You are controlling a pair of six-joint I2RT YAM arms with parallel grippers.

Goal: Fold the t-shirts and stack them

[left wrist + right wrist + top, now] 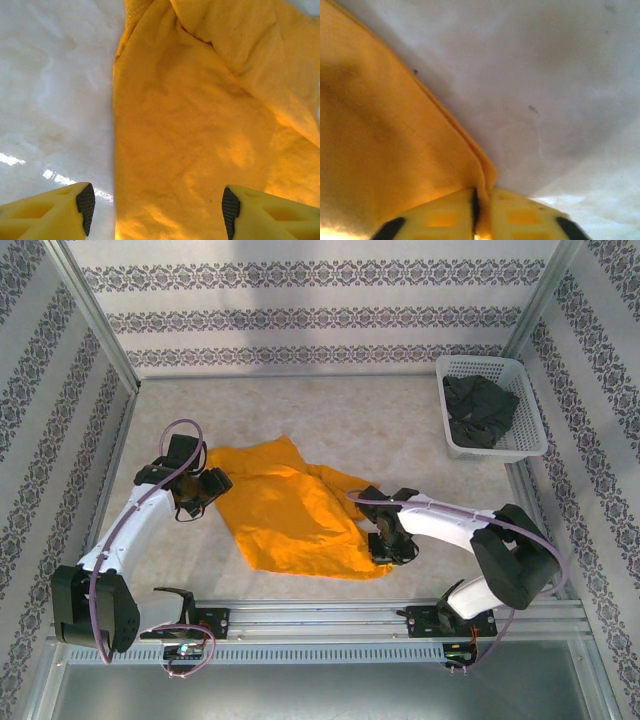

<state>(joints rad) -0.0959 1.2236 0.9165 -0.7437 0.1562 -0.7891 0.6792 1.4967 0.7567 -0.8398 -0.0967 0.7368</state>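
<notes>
**Right pincer grips the orange shirt's near corner; left pincer waits open at its left edge**

The bright orange-yellow cloth t-shirt [290, 515] lies crumpled and partly spread in the middle of the pale counter [400, 430], between the two arms. One flap is folded over along its far-right side, so it is not yet flat.

The right pincer [385, 545] sits at the shirt's near-right corner. Its wrist view shows the jaws pressed together with a hemmed edge of the cloth caught between them. That hold looks meant for pulling the corner out, to stretch the shirt flat before any fold.

The left pincer [157, 210] hangs low at the shirt's left edge, spread wide and holding nothing. One of its fingers [86, 210] is over bare counter and the other over cloth, so the hem runs between them. It seems placed to take the opposite edge, so that both arms can tension the shirt.

The dark charcoal grey t-shirt [480, 410] lies bunched in the white plastic lattice basket [530, 445] at the far right, well apart from the work. Nothing stands between the arms and the orange shirt. The overlapped flap is the likely snag, since it may drag along if the corner is pulled.
</notes>
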